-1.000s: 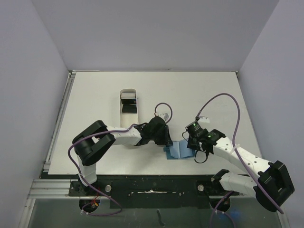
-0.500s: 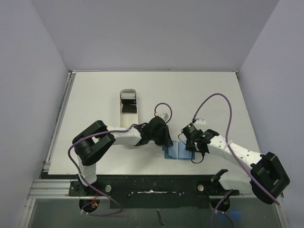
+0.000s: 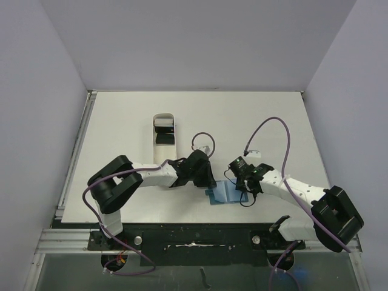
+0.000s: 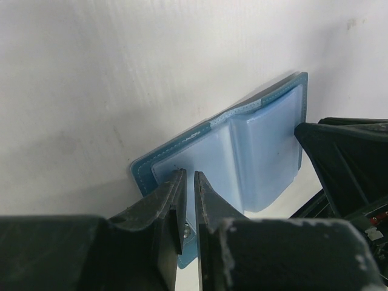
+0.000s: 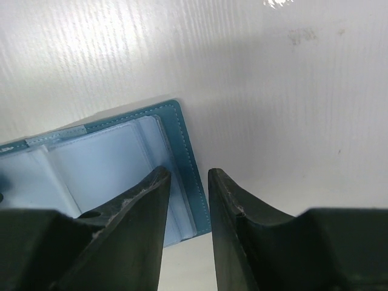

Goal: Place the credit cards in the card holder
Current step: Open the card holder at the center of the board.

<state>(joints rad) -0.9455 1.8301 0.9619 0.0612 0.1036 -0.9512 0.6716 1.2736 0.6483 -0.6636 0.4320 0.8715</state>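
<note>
Your left gripper (image 4: pixel 188 177), jaws nearly together, seems to pin the open card holder (image 4: pixel 260 145) flat. Your right gripper (image 5: pixel 189 174), jaws apart, straddles its edge, likely steadying it.

walls (image 3: pixel 200 42) — pale lilac, three sides | table (image 3: pixel 254 115) — white, evenly lit | rail (image 3: pixel 63 244) — aluminium
</note>
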